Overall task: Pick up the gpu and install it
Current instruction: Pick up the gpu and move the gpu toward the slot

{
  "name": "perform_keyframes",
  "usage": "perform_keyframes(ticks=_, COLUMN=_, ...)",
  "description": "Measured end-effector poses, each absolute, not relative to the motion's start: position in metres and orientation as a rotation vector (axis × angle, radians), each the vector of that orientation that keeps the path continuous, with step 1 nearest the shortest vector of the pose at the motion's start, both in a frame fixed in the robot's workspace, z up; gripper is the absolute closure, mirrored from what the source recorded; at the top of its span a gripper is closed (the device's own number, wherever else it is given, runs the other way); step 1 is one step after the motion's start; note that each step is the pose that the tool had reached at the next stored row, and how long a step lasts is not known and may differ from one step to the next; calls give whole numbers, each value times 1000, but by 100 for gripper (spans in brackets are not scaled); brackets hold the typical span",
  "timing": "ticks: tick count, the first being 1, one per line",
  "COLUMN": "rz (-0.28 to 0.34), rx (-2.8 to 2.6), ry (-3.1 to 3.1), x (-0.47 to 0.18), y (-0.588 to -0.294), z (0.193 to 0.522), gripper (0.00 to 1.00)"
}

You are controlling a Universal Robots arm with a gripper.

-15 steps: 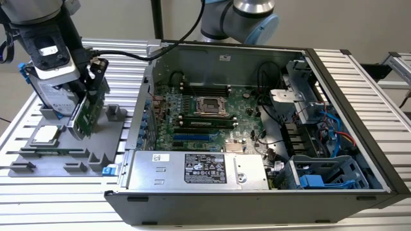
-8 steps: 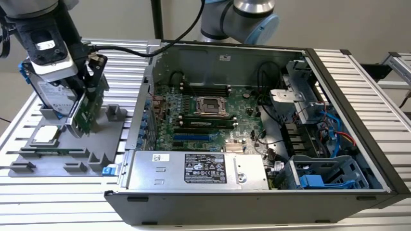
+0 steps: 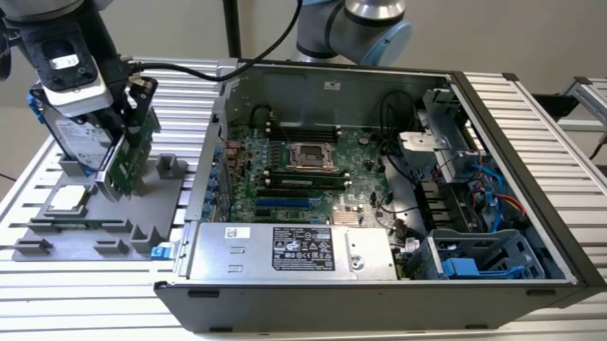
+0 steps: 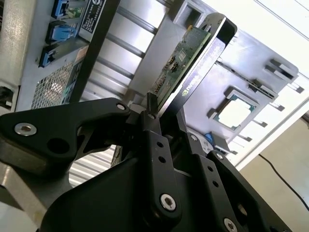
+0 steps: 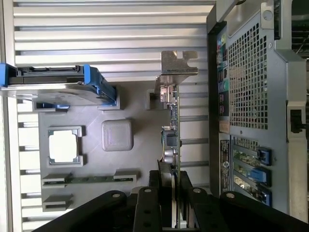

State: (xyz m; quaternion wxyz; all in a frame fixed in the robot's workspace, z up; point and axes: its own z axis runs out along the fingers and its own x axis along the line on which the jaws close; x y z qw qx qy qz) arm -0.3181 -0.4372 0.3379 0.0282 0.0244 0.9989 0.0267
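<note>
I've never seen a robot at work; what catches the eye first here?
The black pincer is clamped on the gpu, a green card held upright over the grey tray at the exterior view's left. Beside it, the open computer case shows its motherboard.

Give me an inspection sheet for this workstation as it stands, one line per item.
Surface: slatted metal table, carrying a grey fixture tray and an open computer case.
Job's things: gpu held upright above the tray, outside the case, not installed.
Clutter: hard drive in a blue frame and a square CPU chip, both on the tray.
Grippers: gripper shut on the gpu's edge.
Cables: black cable runs off from the wrist; blue and red wires lie inside the case.
Surroundings: arm's base joint beyond the case in the exterior view; plain wall behind.
</note>
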Motion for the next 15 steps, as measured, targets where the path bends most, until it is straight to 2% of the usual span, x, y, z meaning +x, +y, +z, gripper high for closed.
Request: perform_keyframes(ticks=15, rz=82, rx=75, ry=3083, x=-318, y=-437, z=351, gripper=100)
